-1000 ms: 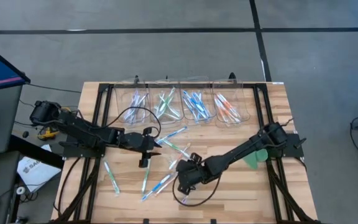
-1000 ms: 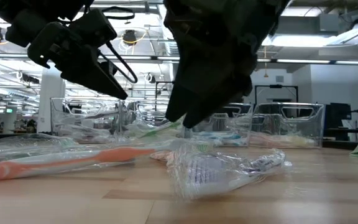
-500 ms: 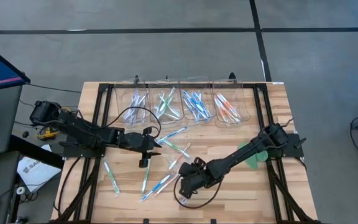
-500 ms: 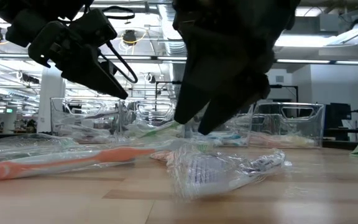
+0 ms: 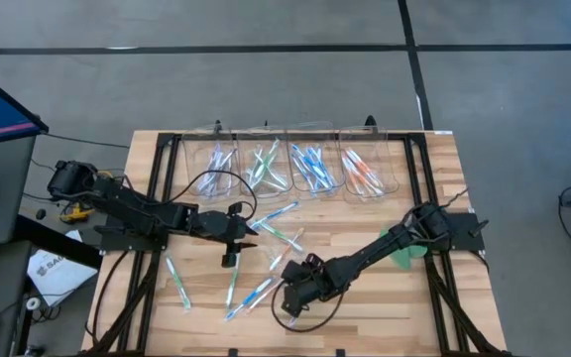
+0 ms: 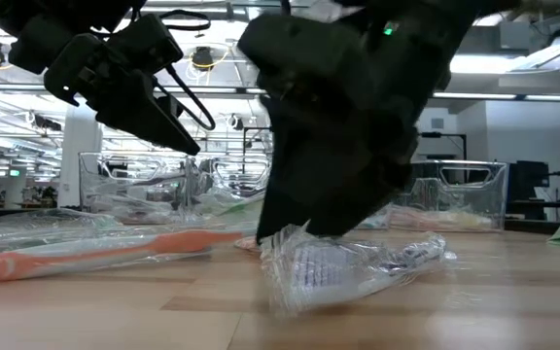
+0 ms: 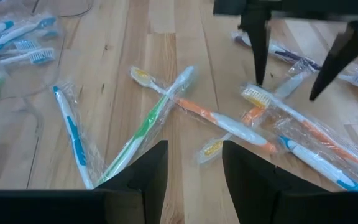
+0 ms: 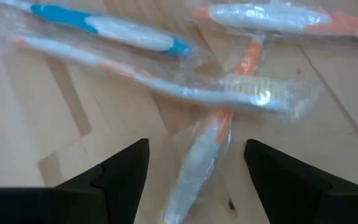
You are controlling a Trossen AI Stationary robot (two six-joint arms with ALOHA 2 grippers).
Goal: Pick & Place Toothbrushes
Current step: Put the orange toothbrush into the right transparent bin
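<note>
Several wrapped toothbrushes (image 5: 266,260) lie scattered on the middle of the wooden table. My right gripper (image 5: 291,286) stands open low over them, pointing steeply down. In its wrist view an orange and white toothbrush (image 8: 205,152) lies between its fingers, under a crossing toothbrush (image 8: 166,87). In the low view its fingertips (image 6: 295,222) stand at the top of a crumpled wrapper (image 6: 358,264). My left gripper (image 5: 246,228) hangs open above the table, left of the pile, with nothing between its fingers (image 7: 146,177); green (image 7: 140,134), blue (image 7: 73,134) and orange (image 7: 222,121) toothbrushes lie ahead of it. My right gripper comes at the orange and white toothbrush from above, slanting down, one finger on each side of its handle (image 8: 197,171). Whether the fingertips touch the wrapper I cannot tell. The toothbrush lies flat on the table.
Several clear bins (image 5: 295,169) with sorted toothbrushes stand in a row along the far edge. A flat green disc (image 5: 404,253) lies under the right arm. More toothbrushes (image 5: 176,278) lie near the left front. Black frame rails (image 5: 147,198) run along both sides.
My right gripper has come down onto the pile and a little toward the near edge, rolling its wrist and opening wider. The toothbrushes have stayed where they were.
</note>
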